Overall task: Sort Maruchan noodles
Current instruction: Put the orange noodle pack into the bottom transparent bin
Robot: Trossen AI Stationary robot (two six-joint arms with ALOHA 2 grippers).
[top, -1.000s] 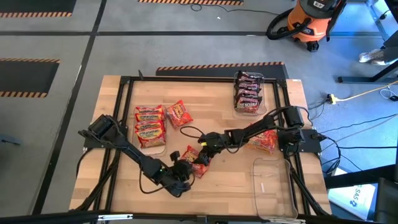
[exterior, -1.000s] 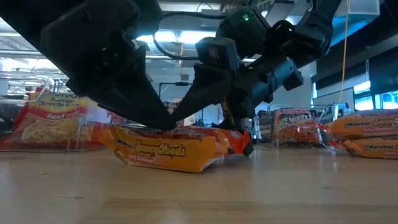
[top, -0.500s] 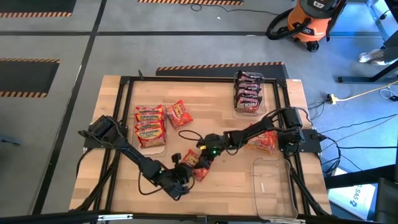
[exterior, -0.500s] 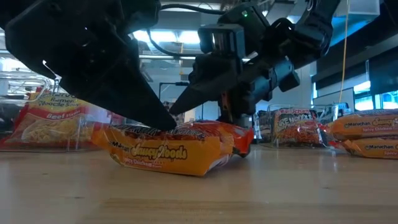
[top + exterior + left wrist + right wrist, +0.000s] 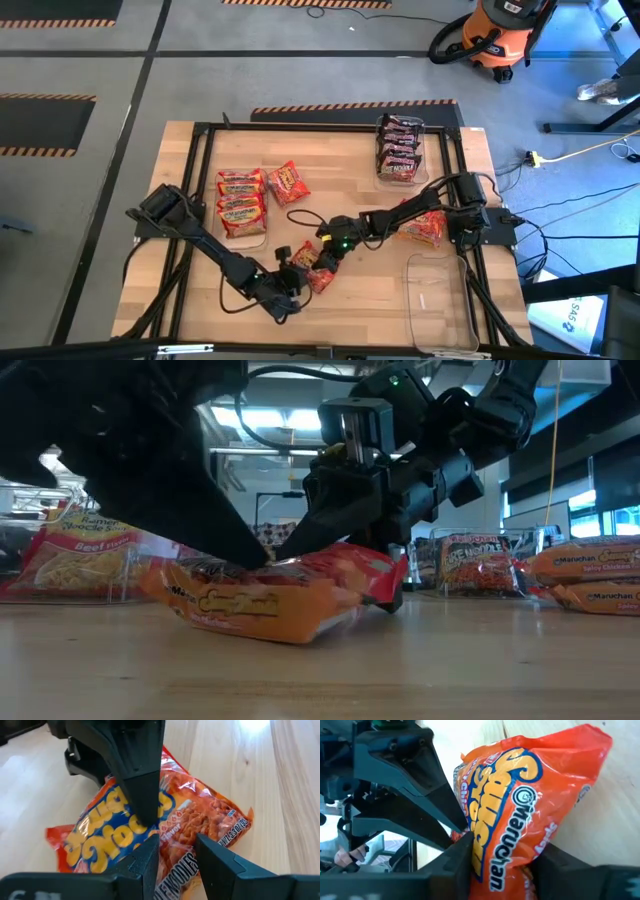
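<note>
Low view: orange packet between right pincer fingers, left pincer touching.

Counted from above, on the bench:

- Two arms, each with one gripper.
- Four red-and-yellow packets stacked upper left.
- One loose packet beside them.
- About five dark packets upper right.
- One empty clear bin lower right.

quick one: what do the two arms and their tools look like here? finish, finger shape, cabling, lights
Both arms are matte black with blocky jointed links. The left tool and right tool each carry two flat, dark, wedge-shaped fingers that taper to narrow tips. Loose black cables loop along each arm over the table. A small green light glows near the right arm's wrist. No readable markings show on the arms or tools.
</note>
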